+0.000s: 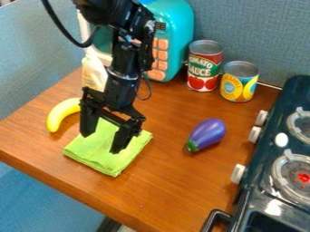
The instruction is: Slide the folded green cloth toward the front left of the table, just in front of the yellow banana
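The black end effector, fingers spread wide, hangs over the folded lime-green cloth on the brown wooden worktop, between a curved yellow banana and a glossy purple eggplant.

From here I can see a turquoise toy microwave at the back of the wooden table, with a pale bottle just in front of its left part and a yellow banana farther forward and to the left. Just right of that microwave stand a red-labelled can and a shorter yellow-labelled one, a purple eggplant lies forward and right of it, and well off to its right sits a dark stove.
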Available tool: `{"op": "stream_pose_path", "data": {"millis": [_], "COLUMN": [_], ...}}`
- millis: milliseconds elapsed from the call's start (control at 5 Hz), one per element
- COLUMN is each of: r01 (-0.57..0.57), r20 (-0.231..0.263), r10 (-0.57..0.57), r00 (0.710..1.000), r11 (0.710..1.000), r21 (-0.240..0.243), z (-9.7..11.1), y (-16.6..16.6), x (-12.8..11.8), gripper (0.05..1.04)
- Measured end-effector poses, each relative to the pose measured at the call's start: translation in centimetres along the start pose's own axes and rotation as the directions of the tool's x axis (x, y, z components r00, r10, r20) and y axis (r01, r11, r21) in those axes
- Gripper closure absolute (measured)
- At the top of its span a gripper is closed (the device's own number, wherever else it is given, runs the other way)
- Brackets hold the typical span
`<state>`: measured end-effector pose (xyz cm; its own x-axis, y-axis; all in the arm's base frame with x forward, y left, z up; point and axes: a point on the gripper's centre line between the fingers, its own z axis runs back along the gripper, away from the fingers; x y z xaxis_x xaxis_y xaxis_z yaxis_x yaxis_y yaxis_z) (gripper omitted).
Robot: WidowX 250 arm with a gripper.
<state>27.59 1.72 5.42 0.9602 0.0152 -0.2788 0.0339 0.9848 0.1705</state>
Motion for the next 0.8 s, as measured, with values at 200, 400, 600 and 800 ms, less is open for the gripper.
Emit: {"op": "stream_pose_path", "data": {"millis": [200,400,600,800], "r01": [-0.025,-0.069,-0.055,-0.008], "r20": [0.069,0.253,0.290,0.291], "r10": [0.026,0.091,0.082,0.048], "r00": [0.997,0.963,0.953,0.955], "r11": [0.999,0.993,0.993,0.991], "r21": [-0.020,-0.094,-0.101,-0.135], "z": [0.9,4.0,6.0,6.3], "y": [1.0,2.7,3.4,3.0], "x": [-0.2,0.1,2.4,5.7], "gripper": [0.082,0.082,0.082,0.082]}}
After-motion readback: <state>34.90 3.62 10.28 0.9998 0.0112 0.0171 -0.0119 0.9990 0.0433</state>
